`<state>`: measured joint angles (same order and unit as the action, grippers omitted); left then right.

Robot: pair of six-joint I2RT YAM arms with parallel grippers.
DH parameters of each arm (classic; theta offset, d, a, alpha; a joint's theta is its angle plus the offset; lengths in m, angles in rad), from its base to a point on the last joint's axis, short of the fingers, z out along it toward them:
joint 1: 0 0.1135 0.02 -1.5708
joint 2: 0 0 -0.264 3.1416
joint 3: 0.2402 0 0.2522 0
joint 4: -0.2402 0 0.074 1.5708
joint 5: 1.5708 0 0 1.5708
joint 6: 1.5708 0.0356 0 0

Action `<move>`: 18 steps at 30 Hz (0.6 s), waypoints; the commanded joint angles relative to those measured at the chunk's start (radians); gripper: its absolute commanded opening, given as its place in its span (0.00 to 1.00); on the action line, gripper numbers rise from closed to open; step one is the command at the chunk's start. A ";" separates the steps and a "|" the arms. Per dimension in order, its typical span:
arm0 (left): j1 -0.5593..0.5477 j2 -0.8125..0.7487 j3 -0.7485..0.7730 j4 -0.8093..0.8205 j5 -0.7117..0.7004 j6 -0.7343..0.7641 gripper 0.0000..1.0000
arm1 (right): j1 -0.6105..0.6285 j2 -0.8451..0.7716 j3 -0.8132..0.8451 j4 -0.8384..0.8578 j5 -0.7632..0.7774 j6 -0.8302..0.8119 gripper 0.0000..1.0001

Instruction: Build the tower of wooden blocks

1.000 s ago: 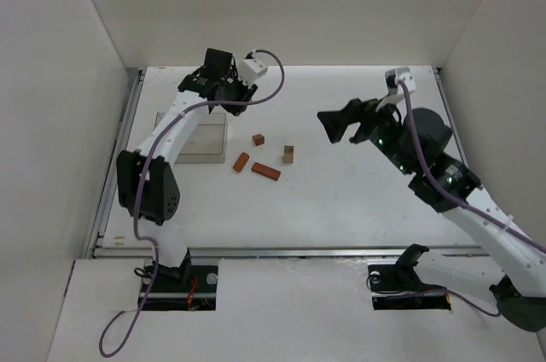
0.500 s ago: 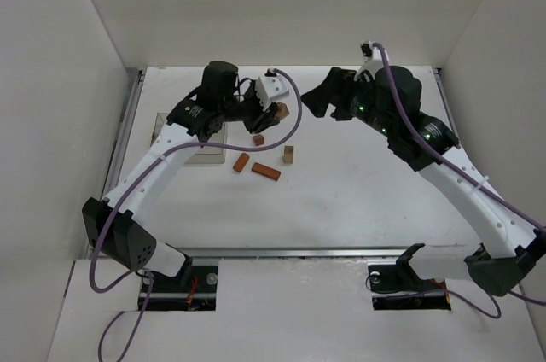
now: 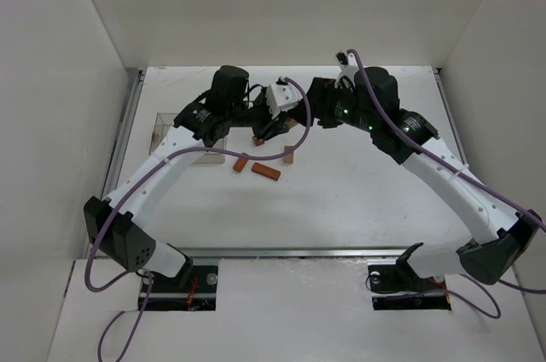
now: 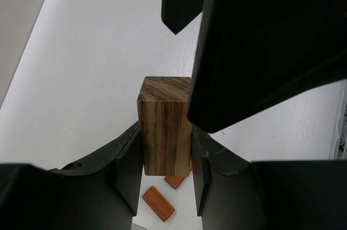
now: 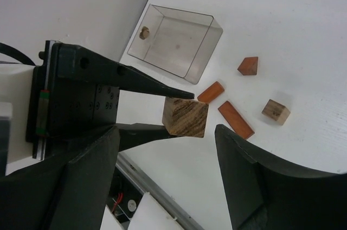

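A tan wooden block point(image 4: 162, 116) is held clamped in the left gripper point(image 4: 165, 146) above the far middle of the table point(image 3: 358, 200), between the parted fingers of the right gripper point(image 5: 167, 131), with four loose blocks point(image 5: 236, 120) lying just near of it.

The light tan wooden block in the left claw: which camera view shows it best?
The left wrist view: the light tan wooden block fills the centre, clamped in the left claw, its grain clear. The right wrist view shows it smaller, from one corner. The top view barely shows it.
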<state>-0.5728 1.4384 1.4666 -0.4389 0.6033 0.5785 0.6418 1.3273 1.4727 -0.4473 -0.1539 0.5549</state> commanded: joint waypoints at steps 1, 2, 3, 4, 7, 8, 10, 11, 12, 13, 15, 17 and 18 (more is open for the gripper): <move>-0.004 -0.039 0.037 0.016 0.044 -0.009 0.00 | -0.004 0.019 -0.005 0.019 -0.033 0.002 0.77; -0.004 -0.039 0.037 0.016 0.044 -0.009 0.00 | -0.004 0.032 -0.005 0.019 -0.033 0.002 0.77; -0.004 -0.039 0.037 0.016 0.044 -0.009 0.00 | -0.004 0.032 -0.005 0.019 -0.033 0.002 0.77; -0.004 -0.048 0.037 0.016 0.044 -0.009 0.00 | -0.004 0.044 -0.005 0.019 -0.033 0.002 0.77; -0.015 -0.049 0.037 0.016 0.044 -0.009 0.00 | -0.004 0.055 -0.005 0.029 -0.033 0.002 0.77; -0.015 -0.049 0.037 0.016 0.044 -0.009 0.00 | -0.004 0.064 -0.005 0.038 -0.033 0.002 0.75; -0.015 -0.058 0.037 0.005 0.044 0.000 0.00 | -0.004 0.073 -0.005 0.038 -0.033 0.002 0.73; -0.015 -0.058 0.037 0.005 0.044 0.000 0.00 | -0.004 0.073 -0.005 0.038 -0.033 0.002 0.71; -0.015 -0.058 0.037 0.005 0.044 0.000 0.00 | -0.004 0.084 -0.005 0.038 -0.033 0.002 0.67; -0.015 -0.058 0.028 0.005 0.044 0.000 0.00 | -0.004 0.084 -0.005 0.038 -0.033 0.002 0.63; -0.015 -0.067 0.028 0.005 0.044 0.000 0.00 | -0.004 0.095 -0.014 0.065 -0.070 0.002 0.52; -0.015 -0.067 0.028 0.005 0.044 0.000 0.00 | -0.004 0.095 -0.014 0.076 -0.111 0.002 0.42; -0.015 -0.067 0.028 0.005 0.044 0.000 0.00 | -0.004 0.105 -0.014 0.076 -0.111 0.002 0.36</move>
<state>-0.5816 1.4311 1.4666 -0.4572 0.6098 0.5755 0.6380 1.4220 1.4624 -0.4347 -0.2035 0.5579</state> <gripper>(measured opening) 0.316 0.401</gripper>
